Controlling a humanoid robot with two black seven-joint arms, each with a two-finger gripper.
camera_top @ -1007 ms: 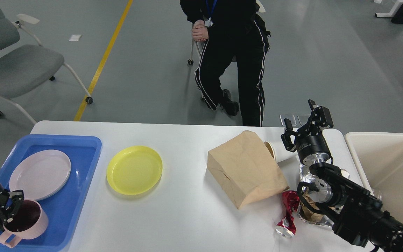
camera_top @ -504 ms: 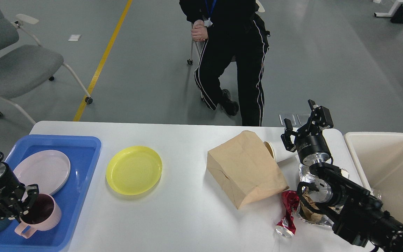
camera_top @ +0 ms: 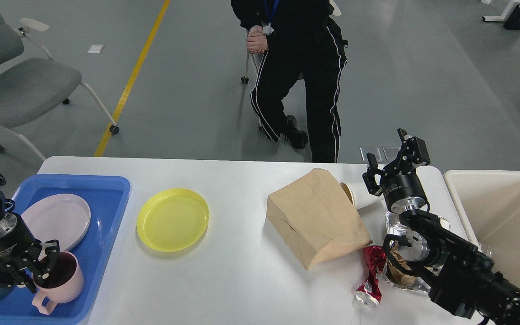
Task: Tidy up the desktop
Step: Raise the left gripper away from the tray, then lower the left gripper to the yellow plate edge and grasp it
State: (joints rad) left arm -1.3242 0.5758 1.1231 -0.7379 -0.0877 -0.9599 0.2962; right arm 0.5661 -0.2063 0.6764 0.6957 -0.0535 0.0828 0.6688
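The desktop (camera_top: 242, 280) fills the lower part of our head view, a white tabletop with rounded corners running from the left edge to just short of the right. On its left end sits a blue tray (camera_top: 106, 198) holding a pale pink plate (camera_top: 59, 219) and a pink mug (camera_top: 59, 280) with its handle toward us. Our left gripper (camera_top: 39, 268) is at that mug, its fingers opening around the near-left part of the rim, one inside the dark interior and one outside.

Just right of the tray lies a yellow plate (camera_top: 173, 219), apart from everything else. Farther right a brown paper bag (camera_top: 316, 216) lies on its side, and a white paper cup (camera_top: 359, 198) lies tipped just behind its far right corner, touching or nearly touching it. Near the front right a crushed red can (camera_top: 372, 275) lies beside crumpled foil wrappers (camera_top: 400, 277), which our right arm partly hides.

Our right gripper (camera_top: 393, 155) is raised above the far right corner of the tabletop, its fingers spread apart and holding nothing. A beige bin (camera_top: 503, 212) stands just past the right end of the tabletop. Beyond the far edge a person in a black tracksuit (camera_top: 296, 67) sits with hands clasped, and a grey chair (camera_top: 20, 85) stands on the floor at far left.
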